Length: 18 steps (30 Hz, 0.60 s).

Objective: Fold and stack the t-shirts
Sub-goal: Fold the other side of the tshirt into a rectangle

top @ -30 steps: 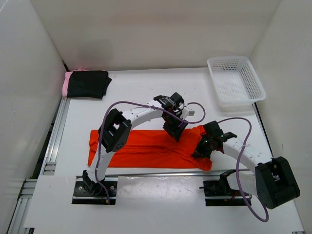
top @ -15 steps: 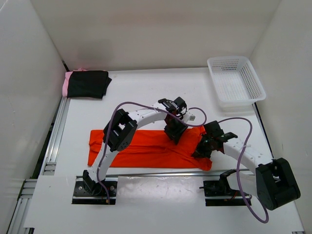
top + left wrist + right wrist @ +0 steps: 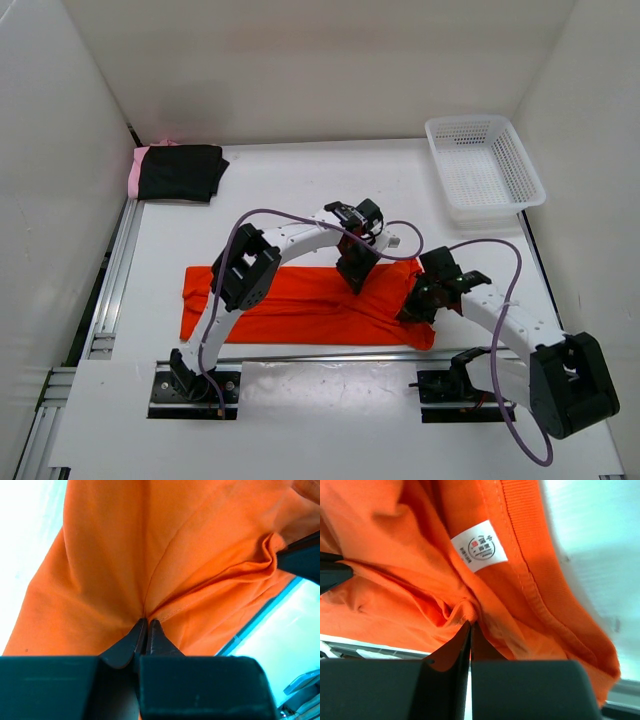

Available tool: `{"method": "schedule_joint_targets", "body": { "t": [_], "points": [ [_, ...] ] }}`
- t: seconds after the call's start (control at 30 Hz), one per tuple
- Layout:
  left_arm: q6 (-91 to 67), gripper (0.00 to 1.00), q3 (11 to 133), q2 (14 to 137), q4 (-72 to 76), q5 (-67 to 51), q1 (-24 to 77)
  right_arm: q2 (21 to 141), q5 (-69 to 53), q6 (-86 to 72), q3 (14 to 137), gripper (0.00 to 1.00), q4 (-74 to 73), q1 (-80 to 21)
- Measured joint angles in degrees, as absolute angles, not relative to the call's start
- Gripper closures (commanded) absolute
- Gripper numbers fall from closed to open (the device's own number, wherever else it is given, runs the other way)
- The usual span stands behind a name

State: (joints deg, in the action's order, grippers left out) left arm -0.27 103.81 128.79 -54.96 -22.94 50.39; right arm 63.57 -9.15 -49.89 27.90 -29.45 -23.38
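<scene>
The orange shirt [image 3: 300,305] lay as a long band across the near worktop [image 3: 300,190], part-folded and not yet stacked. The black shirt [image 3: 180,172] sat folded on the pink shirt [image 3: 136,172] at the far left corner. The left gripper [image 3: 146,622] and right gripper [image 3: 470,625] were each closed on orange fabric. White walls [image 3: 300,70] enclosed the white worktop; a mesh basket [image 3: 485,165] stood far right

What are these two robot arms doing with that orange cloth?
They are folding t-shirts. The left gripper and the right gripper are pinched shut on the orange-red t-shirt, which lies as a long strip on the table. A folded black shirt, a pink shirt showing at its edge, sits in the far left corner.
</scene>
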Motion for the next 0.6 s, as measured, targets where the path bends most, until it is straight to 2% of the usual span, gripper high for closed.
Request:
{"method": "schedule_joint_targets", "body": {
  "t": [0.4, 0.5, 0.6],
  "points": [
    [-0.3, 0.89, 102.7, 118.8, -56.9, -23.3, 50.3, 50.5, -3.6, -48.3, 33.8, 1.00, -40.2, -30.5],
    [-0.3, 0.85, 101.2, 117.3, -57.2, -23.9, 50.3, 48.9, -3.6, -49.9, 32.5, 1.00, -40.8, -32.2],
    [-0.3, 0.71, 99.4, 117.3, -57.3, -24.6, 50.3, 48.7, -3.6, -50.9, 31.5, 1.00, -41.0, -33.1]
  ]
}}
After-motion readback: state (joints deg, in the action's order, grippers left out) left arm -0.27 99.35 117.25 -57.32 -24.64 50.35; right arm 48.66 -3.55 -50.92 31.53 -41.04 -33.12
